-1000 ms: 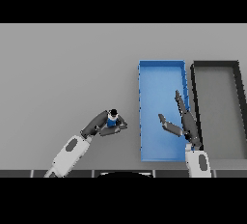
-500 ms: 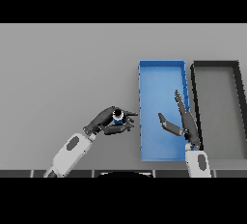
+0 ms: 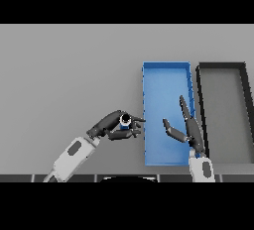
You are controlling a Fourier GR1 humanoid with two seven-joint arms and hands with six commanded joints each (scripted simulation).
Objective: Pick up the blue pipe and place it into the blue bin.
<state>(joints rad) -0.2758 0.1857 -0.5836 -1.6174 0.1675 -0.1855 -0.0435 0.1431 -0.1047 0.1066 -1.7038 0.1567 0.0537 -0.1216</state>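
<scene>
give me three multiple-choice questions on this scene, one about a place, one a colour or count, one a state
1. Where is the blue pipe?
A. lying inside the blue bin
B. in the left hand, just left of the blue bin
C. inside the dark bin

2. How many bins stand on the table?
A. one
B. two
C. three

3. How is the right hand?
A. open, fingers straight, over the blue bin
B. curled round the pipe
C. flat on the table left of the bins

Key:
1. B: the left hand has its fingers curled round the pipe, beside the left wall of the blue bin.
2. B: only the blue bin and the dark bin to its right show.
3. A: the right hand shows straight fingers and holds nothing, above the blue bin's floor.
</scene>
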